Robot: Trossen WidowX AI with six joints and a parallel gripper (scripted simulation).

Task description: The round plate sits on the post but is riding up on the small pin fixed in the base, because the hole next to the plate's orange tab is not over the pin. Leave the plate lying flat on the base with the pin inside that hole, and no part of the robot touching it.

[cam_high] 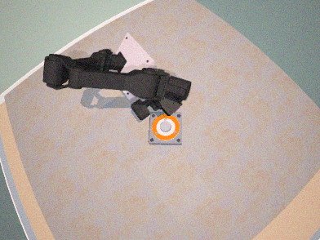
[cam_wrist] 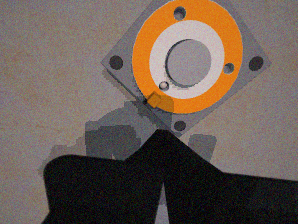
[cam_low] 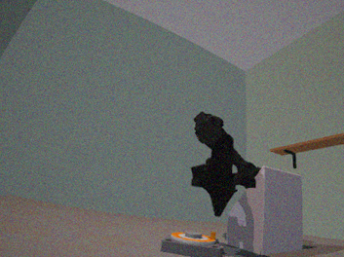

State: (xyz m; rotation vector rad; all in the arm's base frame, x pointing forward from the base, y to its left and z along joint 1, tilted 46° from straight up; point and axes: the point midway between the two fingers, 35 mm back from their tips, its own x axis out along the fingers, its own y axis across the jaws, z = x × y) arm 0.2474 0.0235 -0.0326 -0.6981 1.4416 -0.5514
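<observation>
With the small pale pin (cam_wrist: 162, 85) apparently seated in the round orange-and-white plate (cam_wrist: 187, 55), only withdrawal is judged needed, the black gripper (cam_wrist: 161, 137) being closed on nothing.

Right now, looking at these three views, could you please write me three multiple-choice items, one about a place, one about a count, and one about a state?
1. Where is the orange tab in the wrist view?
A. Plate's lower-left edge
B. Plate's top edge
C. On the post

2. How many small holes in the plate's orange ring?
A. One
B. Three
C. Six

3. How does the gripper stand?
A. Open wide
B. Shut on the tab
C. Shut, holding nothing

Answers:
1 A, the tab juts toward the dark fingers.
2 B, one holds a pale pin.
3 C, the fingers meet clear of the plate.
</observation>
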